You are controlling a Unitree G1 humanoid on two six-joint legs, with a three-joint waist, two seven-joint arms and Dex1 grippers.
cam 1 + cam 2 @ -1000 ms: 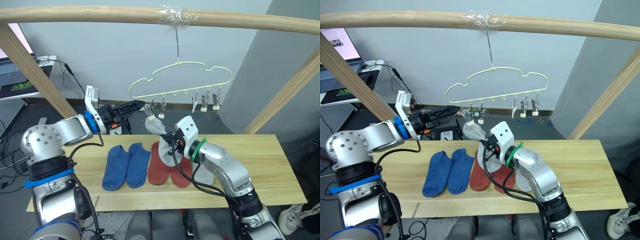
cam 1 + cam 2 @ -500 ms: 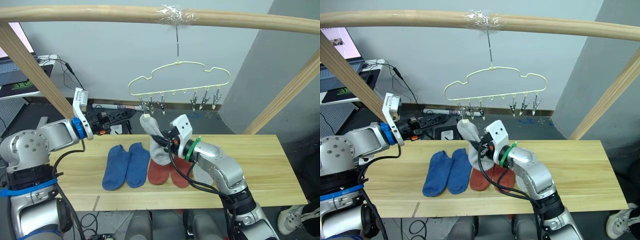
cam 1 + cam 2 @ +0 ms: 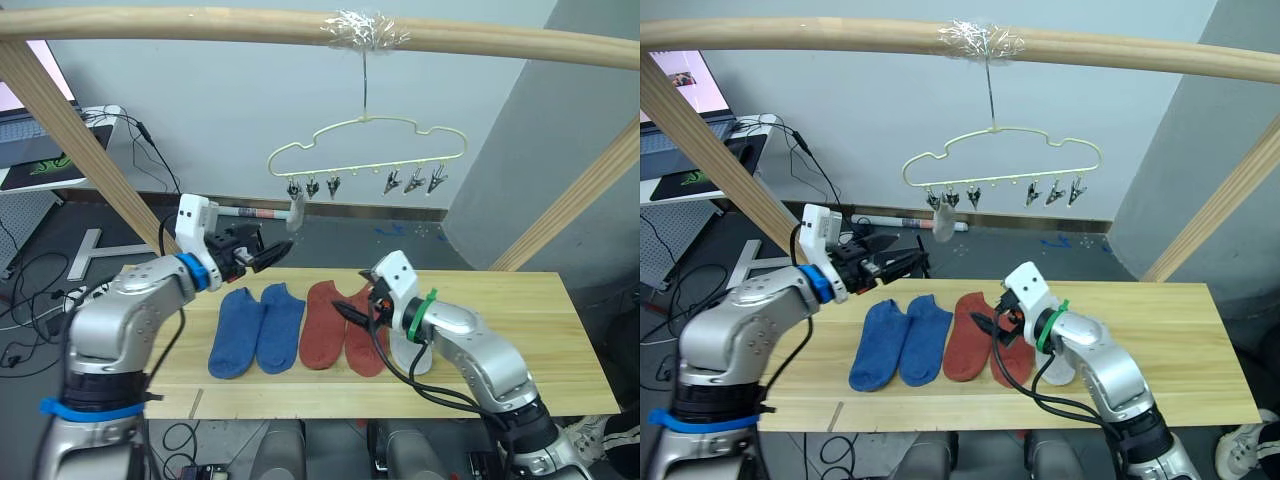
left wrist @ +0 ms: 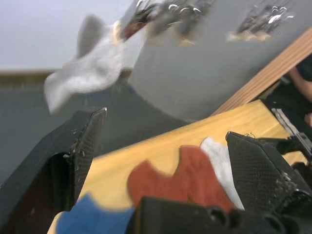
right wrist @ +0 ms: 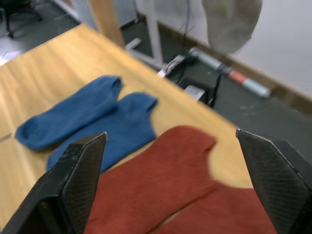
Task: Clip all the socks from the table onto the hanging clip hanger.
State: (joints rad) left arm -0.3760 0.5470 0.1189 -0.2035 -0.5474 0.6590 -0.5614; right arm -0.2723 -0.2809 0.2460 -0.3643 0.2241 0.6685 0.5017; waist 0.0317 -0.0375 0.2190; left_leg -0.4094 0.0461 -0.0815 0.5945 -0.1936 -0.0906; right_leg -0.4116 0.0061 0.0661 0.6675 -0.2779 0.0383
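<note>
One grey sock (image 3: 296, 212) is hanging from the leftmost clip of the hanger (image 3: 366, 150), so both grippers are empty. The right gripper (image 3: 352, 309) is hovering wide open over the red socks (image 3: 342, 326) on the table (image 3: 520, 330), probably choosing next. The left gripper (image 3: 262, 256) is spread wide too, near the blue socks (image 3: 256, 327).

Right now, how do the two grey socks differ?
The hung grey sock dangles from a left-side clip of the hanger, in the air. The other grey sock lies flat on the table, beside the red socks, partly hidden by the right arm. Both are light grey knit.
</note>
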